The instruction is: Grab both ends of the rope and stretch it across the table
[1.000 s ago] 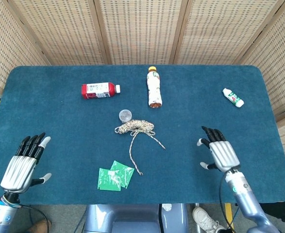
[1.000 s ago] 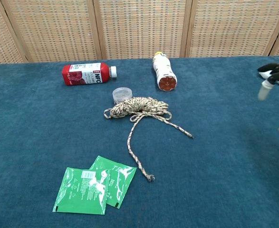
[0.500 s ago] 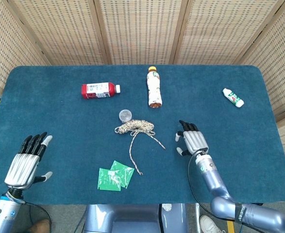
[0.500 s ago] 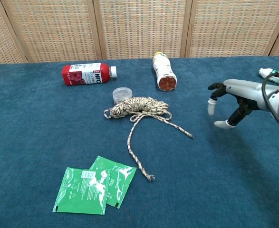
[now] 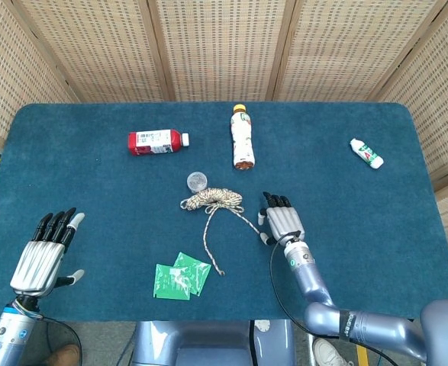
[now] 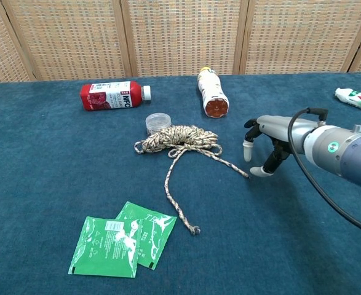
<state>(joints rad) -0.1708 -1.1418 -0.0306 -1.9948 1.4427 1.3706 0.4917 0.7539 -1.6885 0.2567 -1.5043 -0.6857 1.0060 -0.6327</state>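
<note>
A speckled rope (image 5: 213,200) (image 6: 180,138) lies bundled at the table's middle. One loose end (image 6: 246,175) trails right, the other end (image 6: 194,230) trails toward the front. My right hand (image 5: 282,219) (image 6: 267,139) is open at the table top just right of the right-hand rope end, its thumb tip close beside that end, holding nothing. My left hand (image 5: 43,250) hovers open near the front left edge, far from the rope; the chest view does not show it.
A red bottle (image 5: 156,141) and a tan bottle (image 5: 242,137) lie behind the rope. A small clear jar (image 5: 197,181) touches the bundle's back. Two green packets (image 5: 180,276) lie in front. A white tube (image 5: 366,152) lies far right.
My right hand has swept left from the right side of the table to just beside the rope's right end. The left hand has barely shifted.
</note>
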